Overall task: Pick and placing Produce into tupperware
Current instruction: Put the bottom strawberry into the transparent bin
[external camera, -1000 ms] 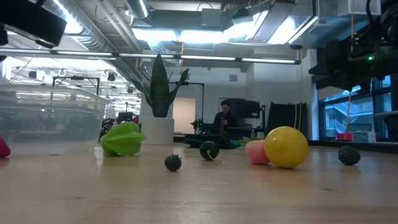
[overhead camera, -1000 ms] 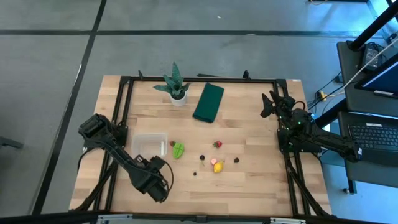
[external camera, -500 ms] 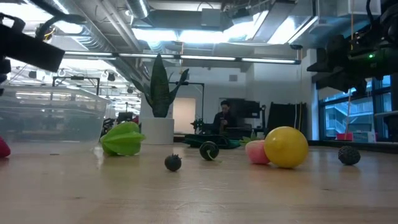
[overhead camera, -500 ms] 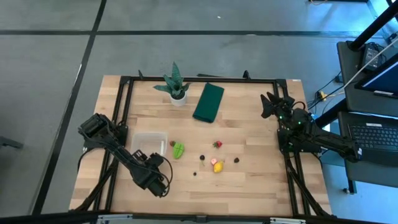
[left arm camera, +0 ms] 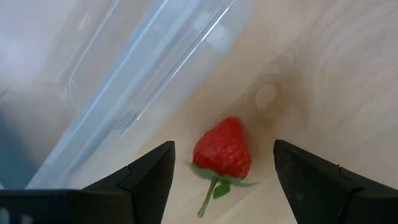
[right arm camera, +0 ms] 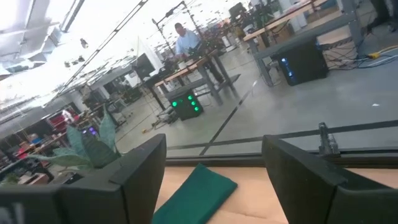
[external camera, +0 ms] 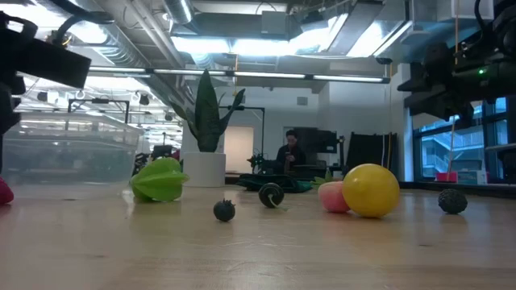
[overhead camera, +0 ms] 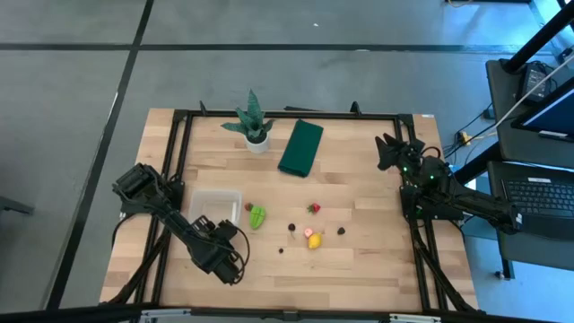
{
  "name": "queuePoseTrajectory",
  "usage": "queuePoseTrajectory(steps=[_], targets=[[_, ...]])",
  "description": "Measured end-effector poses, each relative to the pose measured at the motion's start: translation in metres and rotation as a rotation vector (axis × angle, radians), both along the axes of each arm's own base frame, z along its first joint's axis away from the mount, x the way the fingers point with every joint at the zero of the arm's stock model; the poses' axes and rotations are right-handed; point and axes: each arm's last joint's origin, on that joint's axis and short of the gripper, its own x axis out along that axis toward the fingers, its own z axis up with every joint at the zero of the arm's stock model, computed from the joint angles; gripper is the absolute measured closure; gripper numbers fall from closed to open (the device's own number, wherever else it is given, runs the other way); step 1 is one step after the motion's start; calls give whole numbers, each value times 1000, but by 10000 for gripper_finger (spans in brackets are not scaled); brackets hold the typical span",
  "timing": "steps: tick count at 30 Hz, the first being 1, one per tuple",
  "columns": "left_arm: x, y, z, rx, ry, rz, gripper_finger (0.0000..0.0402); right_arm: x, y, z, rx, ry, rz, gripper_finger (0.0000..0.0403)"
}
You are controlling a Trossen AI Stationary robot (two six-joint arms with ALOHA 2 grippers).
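The clear tupperware (overhead camera: 215, 208) sits left of centre on the table. Toy produce lies to its right: a green leafy piece (overhead camera: 257, 216), a red piece (overhead camera: 248, 206), a strawberry (overhead camera: 314, 208), a yellow piece (overhead camera: 314, 240) and small dark berries (overhead camera: 341, 231). My left gripper (left arm camera: 222, 148) hangs near the tupperware's near right corner (left arm camera: 124, 106), open, pointing down. Its fingers stand on either side of another red strawberry (left arm camera: 222, 149), which lies on the wood without touching them. My right gripper (overhead camera: 390, 151) waits open above the table's far right part.
A potted plant (overhead camera: 253, 126) and a folded dark green cloth (overhead camera: 300, 146) stand near the far edge. Dark frame rails (overhead camera: 179, 161) run along the table's sides. In the low view a person (external camera: 290, 153) stands in the room far behind the table.
My left gripper has moved a little toward the far edge, nearer the tupperware, and has come down. In the low view the arm shows lower than a second ago. No produce has moved.
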Motion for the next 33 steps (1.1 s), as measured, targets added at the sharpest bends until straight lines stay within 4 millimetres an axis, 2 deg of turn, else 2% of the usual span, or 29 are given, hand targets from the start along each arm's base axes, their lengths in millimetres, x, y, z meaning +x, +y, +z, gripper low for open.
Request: queuePoseTrajectory(steps=[9,14,33], targets=[[4,5,-7,-45,-15,30,149,1,1,0,0,-4,45,136],[2,7,-14,-78,-28,41,167,1,1,0,12,-19,54,136],[2,6,-12,-114,-27,40,254,1,1,0,12,-20,54,136]])
